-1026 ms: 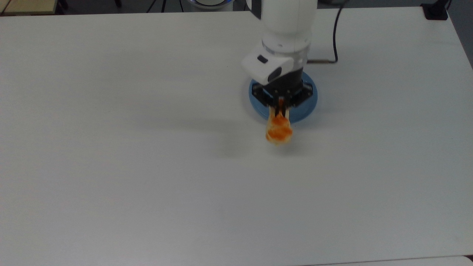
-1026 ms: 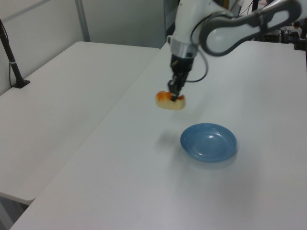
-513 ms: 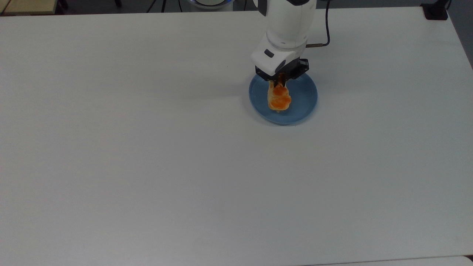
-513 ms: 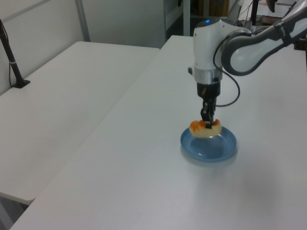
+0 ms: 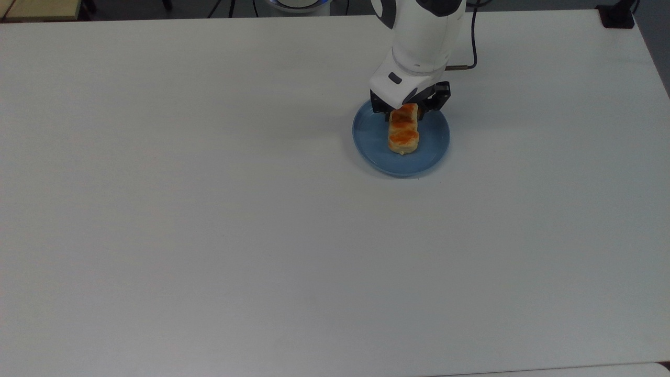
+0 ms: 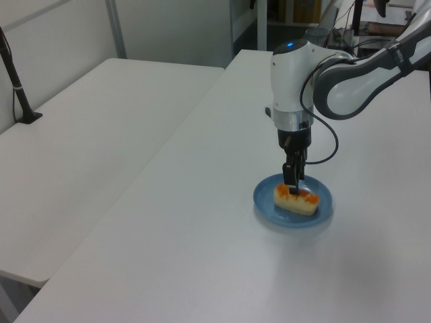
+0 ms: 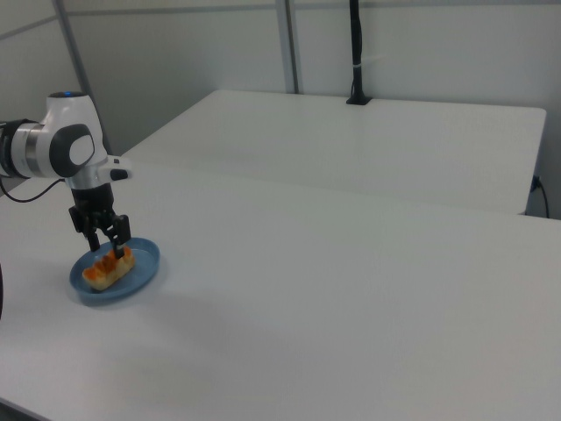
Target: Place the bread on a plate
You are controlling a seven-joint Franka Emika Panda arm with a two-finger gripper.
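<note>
The bread lies flat on the plate, its three orange-brown bumps facing up. In the top view it runs lengthwise from the plate's far side toward the middle, and its near end stops before the plate's near rim. In the left view the bread sits across the middle of the plate, and in the right view the bread rests inside the plate's raised rim.

The gripper points straight down over the end of the bread that is closest to the arm. In the right view its two fingers stand a little apart — one on each side of the loaf's end — with a gap between them as wide as the bread or slightly more. Whether the pads press on the bread or are just free of it, I cannot tell. In the left view the gripper comes down to the top of the bread.

The plate stands on a white table, on the top view's right half and toward the far edge. A black cable hangs from the arm — it loops beside the wrist above the table.
</note>
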